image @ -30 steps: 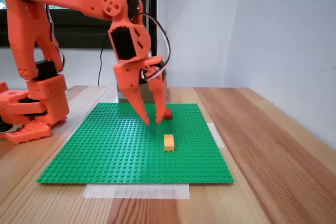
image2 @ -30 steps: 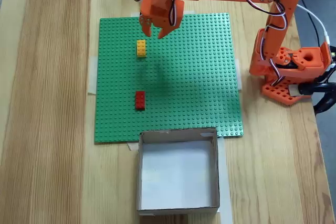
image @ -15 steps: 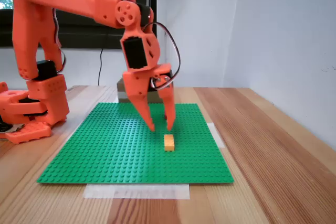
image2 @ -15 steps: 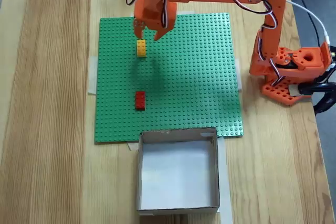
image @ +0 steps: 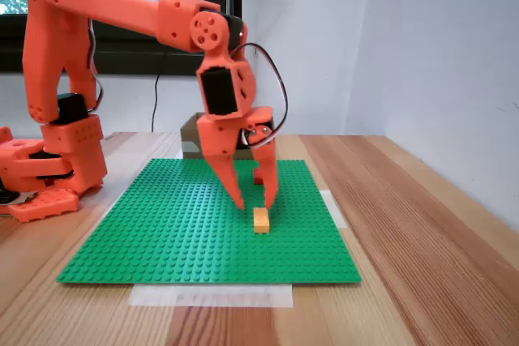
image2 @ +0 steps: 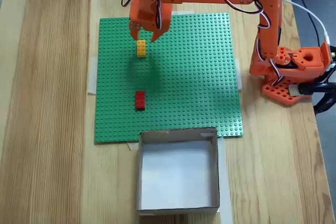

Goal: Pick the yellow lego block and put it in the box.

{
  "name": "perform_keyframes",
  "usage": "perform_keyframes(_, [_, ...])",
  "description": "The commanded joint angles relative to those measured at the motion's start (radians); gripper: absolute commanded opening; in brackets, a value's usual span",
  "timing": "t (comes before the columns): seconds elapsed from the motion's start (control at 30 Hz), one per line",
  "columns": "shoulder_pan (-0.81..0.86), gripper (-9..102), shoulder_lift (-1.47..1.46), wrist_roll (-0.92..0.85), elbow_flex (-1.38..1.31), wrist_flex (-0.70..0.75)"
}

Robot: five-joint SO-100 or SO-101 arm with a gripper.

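The yellow lego block (image: 261, 220) (image2: 141, 49) lies flat on the green baseplate (image: 162, 224) (image2: 189, 77). My orange gripper (image: 256, 205) (image2: 143, 38) hangs open just above the block's far end, one finger to each side, and holds nothing. The side-on fixed view shows a small gap between the fingertips and the block. The brown cardboard box (image2: 177, 134) stands open-topped at the plate's near edge in the top-down fixed view; in the side-on view a corner of the box (image: 189, 137) shows behind the arm.
A red brick (image2: 139, 100) (image: 258, 174) sits on the plate between the yellow block and the box. The arm's base (image2: 291, 74) (image: 49, 172) stands beside the plate. A white wall (image: 438, 62) borders the wooden table on one side.
The gripper has moved a little closer to the yellow block and come lower, staying open. Both bricks and the box have not moved.
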Motion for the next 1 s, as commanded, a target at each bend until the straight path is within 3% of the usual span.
perform_keyframes(0.0, [-0.011, 16, 0.006, 0.003, -0.040, 0.005])
perform_keyframes(0.97, [-0.003, 18, -0.092, 0.011, -0.095, -0.017])
